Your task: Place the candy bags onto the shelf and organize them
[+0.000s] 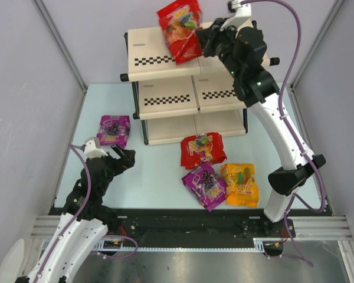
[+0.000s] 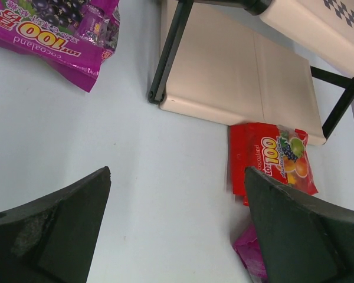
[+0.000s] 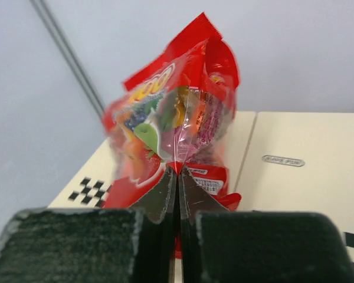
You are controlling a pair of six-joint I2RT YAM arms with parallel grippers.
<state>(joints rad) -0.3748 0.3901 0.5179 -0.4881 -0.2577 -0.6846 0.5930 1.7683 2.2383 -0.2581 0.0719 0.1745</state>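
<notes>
Top external: right hand (image 1: 200, 36) pinches red bag (image 1: 180, 29) above shelf (image 1: 159, 59); left hand (image 1: 121, 155) spread, empty, by purple bag (image 1: 113, 130).

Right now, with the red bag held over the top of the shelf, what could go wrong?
1. The right gripper pinches the red bag by one thin edge, upright; released so, it may topple off the shelf.
2. The right arm hangs close over the shelf's right side and could knock it while lowering.
</notes>
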